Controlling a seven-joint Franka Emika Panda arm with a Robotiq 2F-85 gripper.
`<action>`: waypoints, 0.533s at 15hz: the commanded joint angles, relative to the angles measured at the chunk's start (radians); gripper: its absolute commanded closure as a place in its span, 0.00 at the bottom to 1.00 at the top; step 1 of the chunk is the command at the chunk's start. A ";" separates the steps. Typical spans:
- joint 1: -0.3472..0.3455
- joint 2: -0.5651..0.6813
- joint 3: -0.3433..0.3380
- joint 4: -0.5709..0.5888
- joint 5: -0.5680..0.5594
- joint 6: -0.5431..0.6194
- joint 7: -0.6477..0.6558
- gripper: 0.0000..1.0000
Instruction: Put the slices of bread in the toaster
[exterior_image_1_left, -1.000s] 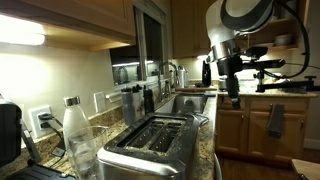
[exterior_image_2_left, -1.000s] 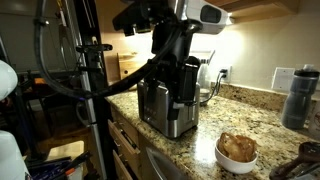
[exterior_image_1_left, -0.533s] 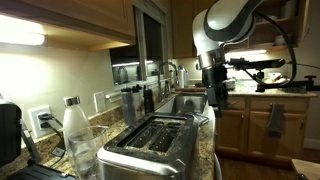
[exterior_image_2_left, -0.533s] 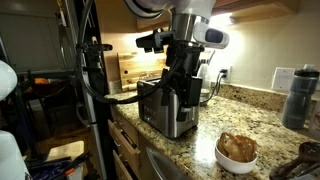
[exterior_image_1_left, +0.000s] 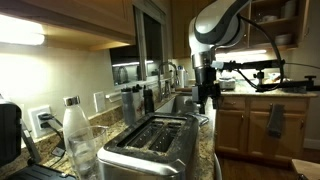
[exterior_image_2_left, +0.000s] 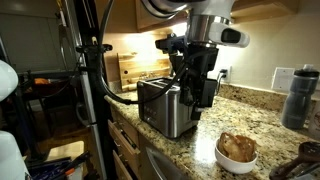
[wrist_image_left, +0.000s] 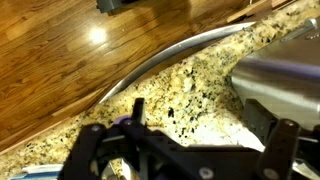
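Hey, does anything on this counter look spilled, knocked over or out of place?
Nothing stands out. The toaster stands level on the counter, the bread sits in its bowl, and the bottle is upright with its cap on. No spills or damage show.

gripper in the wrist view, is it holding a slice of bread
No, the gripper stands open and empty, with only the speckled granite counter showing in the gap between its two sides.

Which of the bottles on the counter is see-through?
The bottle with the silver cap, standing next to the toaster, is clear. The dark bottle in an exterior view is opaque.
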 joint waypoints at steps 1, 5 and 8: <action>-0.007 0.077 -0.003 0.072 0.042 0.029 0.058 0.00; -0.006 0.178 -0.003 0.151 0.057 0.045 0.108 0.00; -0.011 0.245 -0.009 0.199 0.080 0.057 0.150 0.00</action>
